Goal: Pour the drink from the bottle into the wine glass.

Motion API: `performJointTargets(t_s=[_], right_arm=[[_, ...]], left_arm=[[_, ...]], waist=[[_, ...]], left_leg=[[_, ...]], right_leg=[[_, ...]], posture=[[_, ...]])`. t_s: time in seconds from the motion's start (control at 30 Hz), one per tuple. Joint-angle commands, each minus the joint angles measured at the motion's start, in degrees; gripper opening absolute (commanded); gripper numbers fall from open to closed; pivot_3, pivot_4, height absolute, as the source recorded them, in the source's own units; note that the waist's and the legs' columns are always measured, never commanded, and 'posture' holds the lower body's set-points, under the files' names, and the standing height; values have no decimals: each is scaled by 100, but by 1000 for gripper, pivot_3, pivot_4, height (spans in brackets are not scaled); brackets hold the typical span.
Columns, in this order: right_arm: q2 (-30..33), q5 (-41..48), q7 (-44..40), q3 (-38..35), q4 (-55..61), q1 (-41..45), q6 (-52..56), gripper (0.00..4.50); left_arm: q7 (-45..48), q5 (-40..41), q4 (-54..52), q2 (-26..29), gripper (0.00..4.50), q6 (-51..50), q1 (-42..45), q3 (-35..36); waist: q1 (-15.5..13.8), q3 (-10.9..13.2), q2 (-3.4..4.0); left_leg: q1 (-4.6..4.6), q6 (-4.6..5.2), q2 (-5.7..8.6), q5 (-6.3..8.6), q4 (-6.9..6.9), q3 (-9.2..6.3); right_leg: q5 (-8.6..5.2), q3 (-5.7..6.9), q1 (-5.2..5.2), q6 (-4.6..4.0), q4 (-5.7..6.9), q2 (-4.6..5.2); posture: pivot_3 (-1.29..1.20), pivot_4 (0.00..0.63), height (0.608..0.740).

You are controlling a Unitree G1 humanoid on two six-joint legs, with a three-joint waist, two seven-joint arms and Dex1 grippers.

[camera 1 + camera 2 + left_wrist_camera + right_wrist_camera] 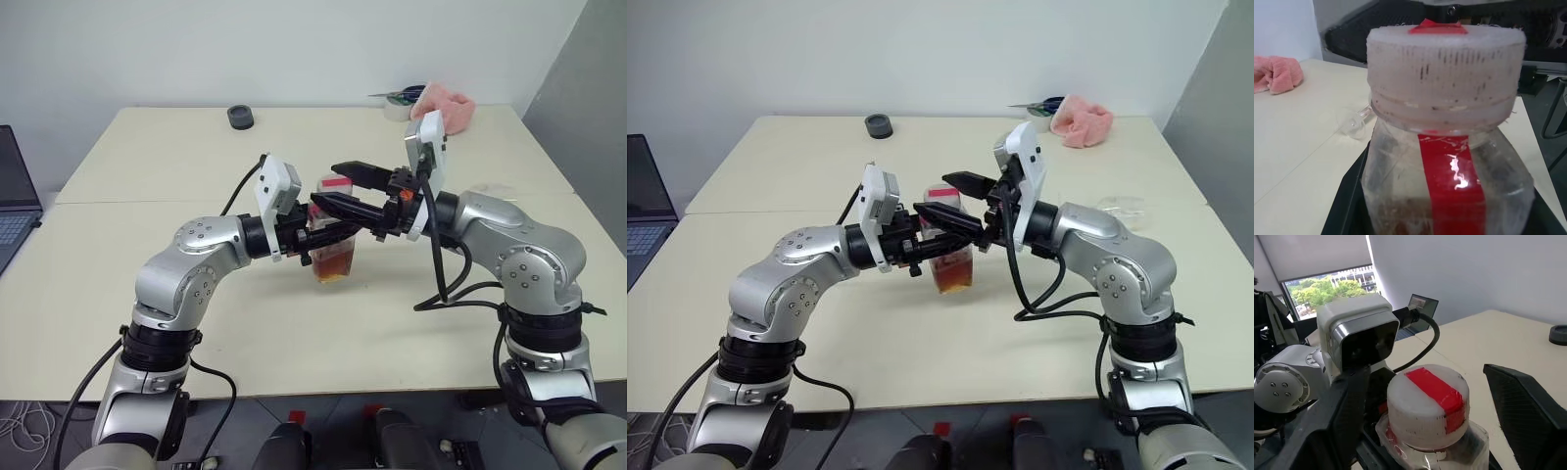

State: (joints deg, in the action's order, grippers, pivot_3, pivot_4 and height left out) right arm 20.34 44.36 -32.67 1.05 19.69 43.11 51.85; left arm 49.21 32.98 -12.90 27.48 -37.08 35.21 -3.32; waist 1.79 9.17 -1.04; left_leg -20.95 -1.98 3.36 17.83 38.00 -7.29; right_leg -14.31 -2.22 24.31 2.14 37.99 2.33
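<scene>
Two arms meet over the middle of the pale counter (118, 294). At the far left edge lies a dark laptop (12, 196); farther back sits a small black round object (241, 117), and at the far right a pink cloth (443, 105) beside a roll of tape (397, 108). The left arm reaches in level from the left, its left end effector (312, 238) clenched around the bottle (333, 250), which it holds upright over the counter's centre. A small amount of amber drink (334, 266) lies at the bottle's bottom. The bottle's cap (1427, 404) looks whitish with a red strip across its top. From the right, the right end effector (1435, 431) points level toward the cap, its black fingers (1528, 406) spread on either side without touching it. A clear wine glass (1354, 122) lies on its side on the counter beyond the bottle, near the right arm.
</scene>
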Motion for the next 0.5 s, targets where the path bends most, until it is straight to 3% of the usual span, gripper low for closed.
performJointTargets(t_s=[0.03,0.1,0.33,0.5], right_arm=[[73,129,-120,-129,167,-43,-71,2473],[71,147,-125,-127,189,-73,-79,1879],[116,172,-293,-101,151,34,-145,1882],[323,681,-1354,-11,-83,609,52,1882]], left_arm=[[-16,67,-254,6,1794,98,113,121],[-16,65,-258,7,1794,98,116,121],[108,192,-449,118,1794,-14,30,123],[651,912,-1007,639,1794,-466,-83,318]], waist=[[0,0,0],[0,0,0],[1,0,0],[18,5,4]], left_leg=[[0,0,0,0,0,0],[0,0,0,0,0,0],[0,0,0,0,0,0],[0,0,-2,0,-3,2]], right_leg=[[0,0,0,0,0,0],[0,0,0,0,0,0],[0,1,0,0,0,0],[0,2,4,0,2,-2]], posture=[[0,150,740],[0,150,740],[0,150,740],[0,150,740]])
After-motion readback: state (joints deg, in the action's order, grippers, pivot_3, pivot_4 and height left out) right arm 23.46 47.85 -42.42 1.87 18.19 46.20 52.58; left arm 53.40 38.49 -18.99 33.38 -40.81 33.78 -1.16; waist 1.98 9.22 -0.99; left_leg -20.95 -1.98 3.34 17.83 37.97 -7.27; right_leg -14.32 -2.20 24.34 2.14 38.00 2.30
